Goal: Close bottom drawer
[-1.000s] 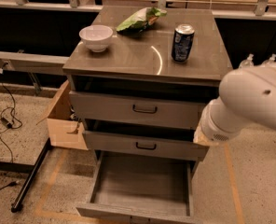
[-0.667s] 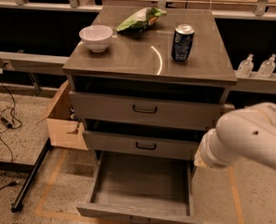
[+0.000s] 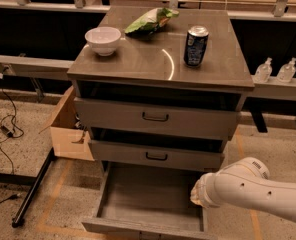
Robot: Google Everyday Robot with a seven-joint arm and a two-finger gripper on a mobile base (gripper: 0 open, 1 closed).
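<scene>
The bottom drawer (image 3: 150, 196) of the grey wood-grain cabinet is pulled far out, and its inside is bare. Its front edge (image 3: 138, 229) runs along the bottom of the camera view; its handle just shows there. The top drawer (image 3: 155, 117) and middle drawer (image 3: 156, 156) above it stand slightly out. My white arm (image 3: 253, 191) reaches in from the lower right. My gripper (image 3: 197, 194) is at its end, low over the right wall of the bottom drawer, mostly hidden behind the wrist.
On the cabinet top (image 3: 153, 64) stand a white bowl (image 3: 103, 39), a green chip bag (image 3: 150, 20) and a blue can (image 3: 195, 45). A cardboard box (image 3: 68, 129) and a black stand leg (image 3: 33, 189) are left of the cabinet. Two plastic bottles (image 3: 275, 70) stand at the right.
My arm has dropped from in front of the upper drawers' right side to beside the bottom drawer's right wall. The drawers and the things on top have not moved.
</scene>
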